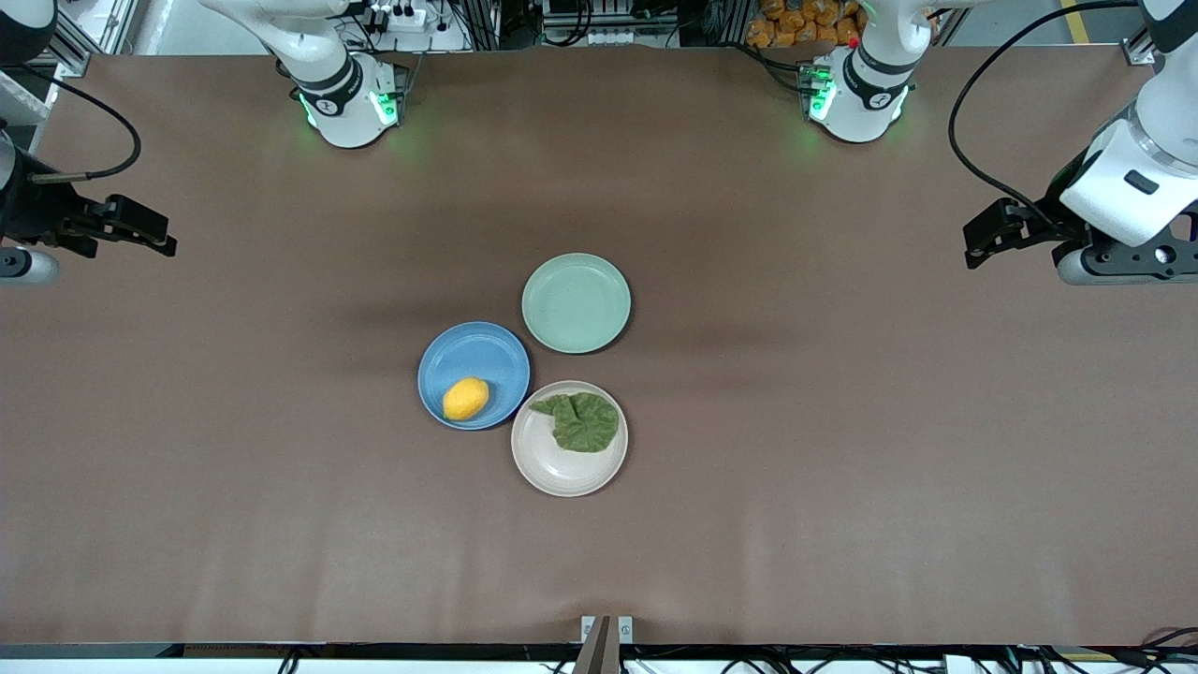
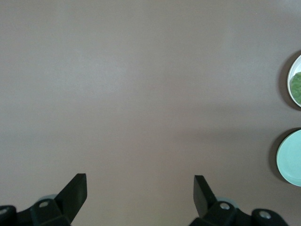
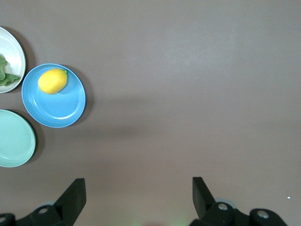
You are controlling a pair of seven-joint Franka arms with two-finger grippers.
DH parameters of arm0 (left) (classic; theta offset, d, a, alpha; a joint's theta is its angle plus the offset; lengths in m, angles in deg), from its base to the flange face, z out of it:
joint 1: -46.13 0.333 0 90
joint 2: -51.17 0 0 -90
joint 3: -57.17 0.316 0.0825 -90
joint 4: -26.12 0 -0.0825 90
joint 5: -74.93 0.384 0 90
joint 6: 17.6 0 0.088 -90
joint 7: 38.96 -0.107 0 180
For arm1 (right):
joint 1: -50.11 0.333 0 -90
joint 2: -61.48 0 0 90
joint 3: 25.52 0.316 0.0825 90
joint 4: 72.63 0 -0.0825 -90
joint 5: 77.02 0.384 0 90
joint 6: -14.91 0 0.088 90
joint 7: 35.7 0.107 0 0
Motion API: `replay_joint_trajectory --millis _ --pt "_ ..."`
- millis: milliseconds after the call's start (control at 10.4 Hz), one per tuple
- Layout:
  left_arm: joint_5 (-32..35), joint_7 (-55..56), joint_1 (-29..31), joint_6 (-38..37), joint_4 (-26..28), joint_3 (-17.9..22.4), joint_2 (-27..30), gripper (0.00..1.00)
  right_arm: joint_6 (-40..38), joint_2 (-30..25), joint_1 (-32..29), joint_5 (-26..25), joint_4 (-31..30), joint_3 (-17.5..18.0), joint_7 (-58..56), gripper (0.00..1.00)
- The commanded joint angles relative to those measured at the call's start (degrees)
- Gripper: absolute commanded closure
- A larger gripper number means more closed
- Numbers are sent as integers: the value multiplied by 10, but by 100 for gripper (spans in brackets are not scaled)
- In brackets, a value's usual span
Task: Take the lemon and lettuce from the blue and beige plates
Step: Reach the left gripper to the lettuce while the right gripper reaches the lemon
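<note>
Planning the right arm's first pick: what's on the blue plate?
Only the lemon lies on the blue plate, toward its camera-side rim. The plate surface directly beneath the lemon is covered; the rest shows bare.

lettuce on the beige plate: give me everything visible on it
The lettuce is a flat, crinkled dark-green leaf with visible veins and a short stem pointing toward the blue plate. It lies on the beige plate, covering the part of the plate farther from the front camera, toward the mint-green plate. Its stem tip reaches the beige rim. Only the plate touches it. Both wrist views catch just a sliver of it at the picture edge.
</note>
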Motion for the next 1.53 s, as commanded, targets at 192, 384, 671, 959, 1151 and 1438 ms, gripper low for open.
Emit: replay_joint_trajectory --millis 192,384,671,959,1151,1438 --pt "-9 -6 -40 28 -48 -18 -66 0 3 -8 -4 -5 -10 1 -11 0" --pt "-9 -1 -107 149 -50 -17 -134 0 14 0 3 -5 -11 3 -17 0" --pt "-10 59 -194 388 -50 -19 -256 0 42 49 6 65 -9 4 89 0" --pt "-4 102 -259 626 -49 -17 -375 0 109 128 82 68 4 7 323 0" --pt "-3 99 -303 738 -48 -9 -441 0 170 196 104 70 15 25 425 0" --pt "-1 90 -373 810 -75 53 -515 0 306 291 142 75 15 30 564 0"
